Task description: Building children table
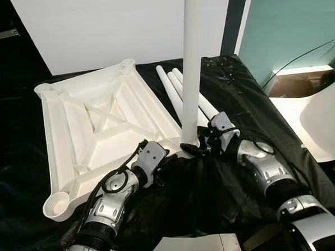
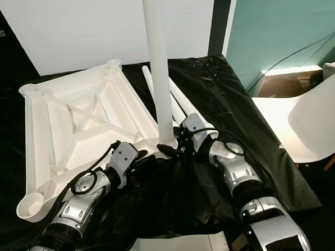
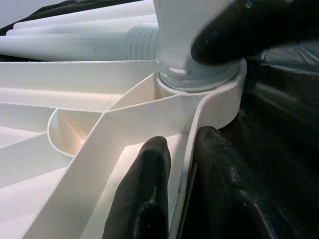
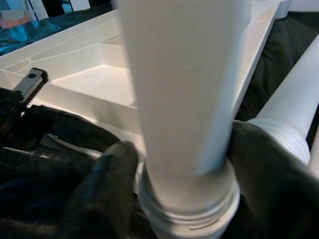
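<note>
No brand, label or writing is readable on any part.

The white tabletop (image 1: 100,129) is lying upside down on a black sheet (image 1: 215,185), with its ribs facing up and a round socket at each corner. One white leg (image 1: 193,68) is standing upright in the socket at the corner nearest the robot's right arm. Its threaded end is sitting in the socket ring.

The right gripper (image 4: 184,199) is closed around this leg just above the thread, one black finger on each side, touching it. The left gripper (image 3: 177,174) is pinching the tabletop's rim near the same corner, one finger inside the rim and one outside, nearly closed on the thin wall.

Three spare legs (image 1: 174,86) are lying side by side on the sheet just beside the tabletop, behind the standing leg. A white board (image 1: 123,26) is leaning behind the tabletop. To the right, a white chair (image 1: 324,117) and an open cardboard box (image 1: 297,82) are standing well apart from the work, before a teal wall (image 1: 291,23). A black cable is running across that wall.
</note>
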Motion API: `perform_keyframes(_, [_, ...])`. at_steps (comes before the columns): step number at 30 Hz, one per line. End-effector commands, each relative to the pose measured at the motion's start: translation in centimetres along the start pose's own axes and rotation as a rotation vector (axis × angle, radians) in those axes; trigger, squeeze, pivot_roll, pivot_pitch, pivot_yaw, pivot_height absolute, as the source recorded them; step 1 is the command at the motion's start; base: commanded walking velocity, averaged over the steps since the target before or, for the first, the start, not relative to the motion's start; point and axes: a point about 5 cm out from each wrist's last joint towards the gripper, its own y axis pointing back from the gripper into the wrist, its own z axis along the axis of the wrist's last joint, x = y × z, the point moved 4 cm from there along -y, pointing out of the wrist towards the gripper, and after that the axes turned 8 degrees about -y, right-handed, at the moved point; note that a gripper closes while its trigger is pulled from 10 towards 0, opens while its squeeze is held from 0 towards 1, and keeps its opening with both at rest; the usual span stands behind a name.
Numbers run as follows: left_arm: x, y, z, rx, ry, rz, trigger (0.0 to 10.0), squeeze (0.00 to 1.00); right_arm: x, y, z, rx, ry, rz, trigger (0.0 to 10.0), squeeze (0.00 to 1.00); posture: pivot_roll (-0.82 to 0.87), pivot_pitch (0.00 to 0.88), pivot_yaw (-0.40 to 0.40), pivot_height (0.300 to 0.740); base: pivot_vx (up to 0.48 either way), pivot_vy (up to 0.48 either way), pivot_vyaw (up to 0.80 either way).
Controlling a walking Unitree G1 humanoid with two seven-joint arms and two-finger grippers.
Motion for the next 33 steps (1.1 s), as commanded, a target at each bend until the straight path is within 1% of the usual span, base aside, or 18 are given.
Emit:
perform_keyframes(1, [-2.6, 0.2, -2.9, 0.107, 0.062, -0.096, 10.0, 0.0, 0.6, -0.2, -0.6, 0.025, -0.027, 0.05, 0.0, 0.0, 0.05, 0.0, -0.001, 0.74, 0.0, 0.0, 0.0])
perform_keyframes(3, [-2.6, 0.2, -2.9, 0.107, 0.063, -0.096, 10.0, 0.0, 0.6, -0.2, -0.6, 0.026, -0.032, 0.052, 0.0, 0.0, 0.05, 0.0, -0.001, 0.74, 0.0, 0.0, 0.0])
perform_keyframes(7, [-2.6, 0.3, -3.0, 0.108, 0.063, -0.094, 10.0, 0.0, 1.3, -0.4, -1.3, 0.033, -0.062, 0.049, 0.0, 0.0, 0.05, 0.0, -0.002, 0.74, 0.0, 0.0, 0.0])
perform_keyframes(8, [-2.6, 0.3, -3.0, 0.108, 0.063, -0.093, 10.0, 0.0, 2.0, -0.6, -1.9, 0.018, -0.103, 0.028, 0.0, 0.0, 0.05, 0.0, -0.001, 0.74, 0.0, 0.0, 0.0])
perform_keyframes(11, [-2.5, 0.3, -3.0, 0.108, 0.062, -0.092, 10.0, 0.0, 2.5, -0.8, -2.3, 0.009, -0.113, 0.009, 0.0, 0.0, 0.05, 0.0, -0.001, 0.74, 0.0, 0.0, 0.0])
perform_keyframes(12, [-2.5, 0.3, -3.0, 0.109, 0.062, -0.092, 10.0, 0.0, 2.9, -0.9, -2.6, 0.001, -0.122, -0.009, 0.0, 0.0, 0.05, 0.0, -0.001, 0.74, 0.0, 0.0, 0.0])
perform_keyframes(14, [-2.4, 0.3, -3.0, 0.11, 0.059, -0.092, 10.0, 0.0, 3.6, -1.4, -3.2, -0.052, -0.148, -0.135, 0.0, 0.0, 0.05, 0.0, -0.002, 0.74, 0.0, 0.0, 0.0])
perform_keyframes(15, [-2.4, 0.3, -3.0, 0.11, 0.059, -0.092, 10.0, 0.0, 3.6, -1.4, -3.2, -0.052, -0.148, -0.135, 0.0, 0.0, 0.05, 0.0, -0.002, 0.74, 0.0, 0.0, 0.0])
perform_keyframes(17, [-2.4, 0.3, -3.0, 0.11, 0.056, -0.092, 10.0, 0.0, 3.5, -1.4, -3.2, -0.12, -0.171, -0.291, 0.0, 0.0, 0.05, 0.0, -0.005, 0.74, 0.0, 0.0, 0.0])
perform_keyframes(20, [-2.4, 0.3, -3.0, 0.11, 0.056, -0.092, 10.0, 0.0, 3.4, -1.3, -3.1, -0.141, -0.176, -0.337, 0.0, 0.0, 0.05, 0.0, -0.005, 0.74, 0.0, 0.0, 0.0])
perform_keyframes(21, [-2.4, 0.3, -3.0, 0.11, 0.056, -0.091, 10.0, 0.0, 3.0, -1.0, -2.6, -0.185, -0.173, -0.401, 0.0, 0.0, 0.06, 0.0, -0.007, 0.74, 0.0, 0.0, 0.0])
perform_keyframes(23, [-2.5, 0.3, -3.1, 0.111, 0.058, -0.092, 10.0, 0.0, 2.4, -0.5, -2.2, -0.223, -0.16, -0.493, 0.0, 0.0, 0.06, 0.0, -0.01, 0.74, 0.0, 0.0, 0.0])
perform_keyframes(24, [-2.5, 0.3, -3.1, 0.111, 0.058, -0.092, 10.0, 0.0, 2.4, -0.5, -2.2, -0.223, -0.16, -0.493, 0.0, 0.0, 0.06, 0.0, -0.01, 0.74, 0.0, 0.0, 0.0])
perform_keyframes(25, [-2.7, 0.3, -3.1, 0.112, 0.061, -0.094, 10.0, 0.0, 1.8, -0.3, -2.2, -0.223, -0.15, -0.533, 0.0, 0.0, 0.06, 0.0, -0.012, 0.74, 0.0, 0.0, 0.0])
perform_keyframes(29, [-2.8, 0.3, -3.2, 0.114, 0.063, -0.094, 10.0, 0.0, 1.6, -0.4, -2.0, -0.214, -0.138, -0.53, 0.0, 0.0, 0.06, 0.0, -0.014, 0.74, 0.0, 0.0, 0.0])
perform_keyframes(30, [-2.7, 0.4, -3.2, 0.114, 0.063, -0.092, 10.0, 0.0, 1.7, -0.6, -2.0, -0.204, -0.137, -0.506, 6.0, 0.0, 0.06, 0.0, -0.016, 0.74, 0.0, 0.0, 0.0])
perform_keyframes(31, [-2.7, 0.4, -3.2, 0.114, 0.063, -0.09, 10.0, 0.0, 1.9, -0.7, -1.9, -0.202, -0.133, -0.478, 10.0, 0.0, 0.07, 0.0, -0.017, 0.74, 0.0, 0.0, 0.0])
perform_keyframes(33, [-2.6, 0.4, -3.2, 0.113, 0.063, -0.088, 10.0, 0.0, 2.1, -0.9, -1.8, -0.203, -0.128, -0.456, 10.0, 0.0, 0.07, 0.0, -0.017, 0.74, 0.0, 0.0, 0.0])
